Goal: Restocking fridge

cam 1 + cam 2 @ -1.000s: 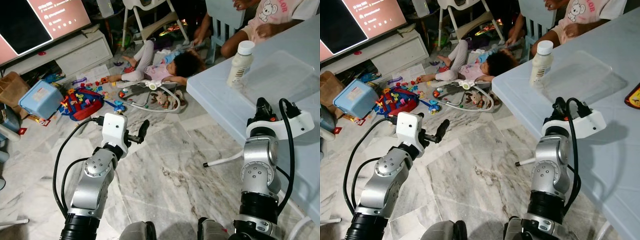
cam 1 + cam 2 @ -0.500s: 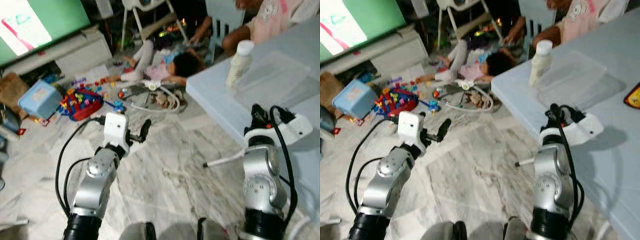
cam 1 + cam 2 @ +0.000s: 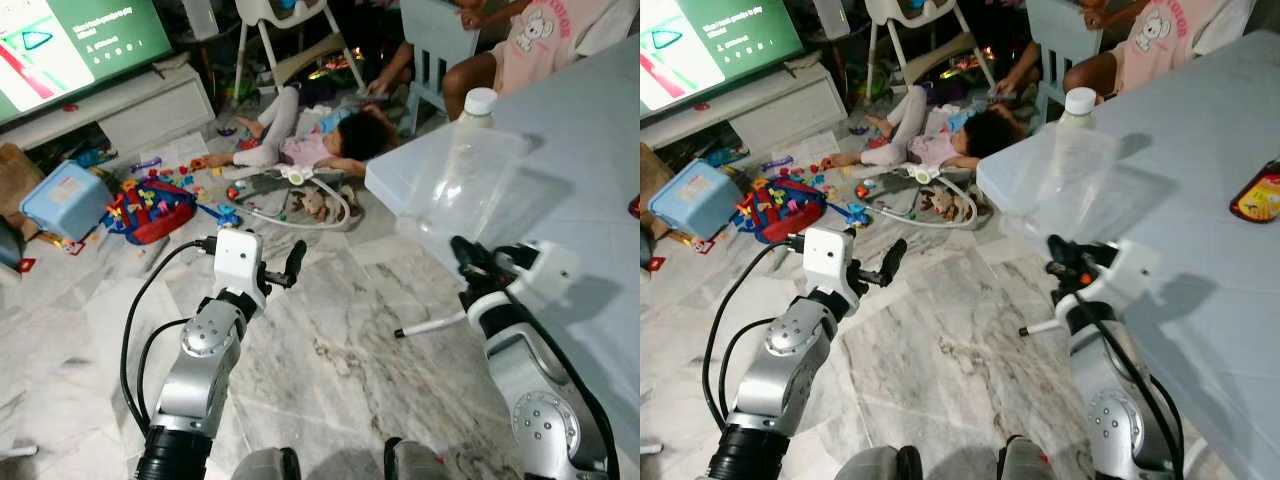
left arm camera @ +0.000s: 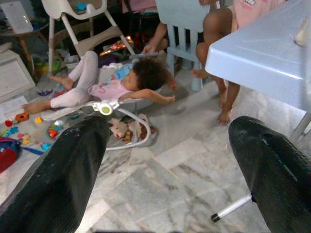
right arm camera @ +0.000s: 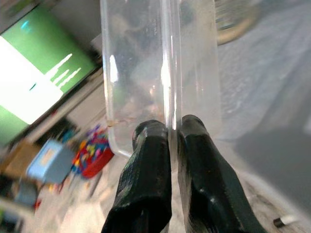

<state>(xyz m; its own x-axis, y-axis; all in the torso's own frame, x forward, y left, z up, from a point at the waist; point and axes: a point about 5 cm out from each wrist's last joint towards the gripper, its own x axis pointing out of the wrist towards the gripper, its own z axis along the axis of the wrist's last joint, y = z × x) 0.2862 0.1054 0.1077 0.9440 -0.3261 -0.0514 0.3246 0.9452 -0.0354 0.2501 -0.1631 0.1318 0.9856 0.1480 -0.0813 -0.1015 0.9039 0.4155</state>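
The clear rectangular plastic tray (image 3: 450, 175) is tilting up off the pale blue table (image 3: 590, 190), its rim pinched by the right gripper (image 5: 170, 133). At the tray's 1 o'clock, a white-capped bottle (image 3: 478, 104); no label legible. The left gripper (image 4: 170, 160) is hanging spread over the marble floor (image 3: 330, 340).

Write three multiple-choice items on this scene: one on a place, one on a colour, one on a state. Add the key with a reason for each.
1. Where does the bottle with the white cap stand?
A. on the floor
B. on the pale blue table
C. on the TV stand

2. What colour is the TV screen?
A. green
B. red
C. black

3. What is the right pincer doing?
A. hanging open
B. holding the bottle
C. shut on the clear plastic tray

Key: 1 B, the bottle stands on the tabletop behind the tray. 2 A, the screen glows green. 3 C, the right wrist view shows both fingers pinching the tray's rim; the left pincer is open over the floor.
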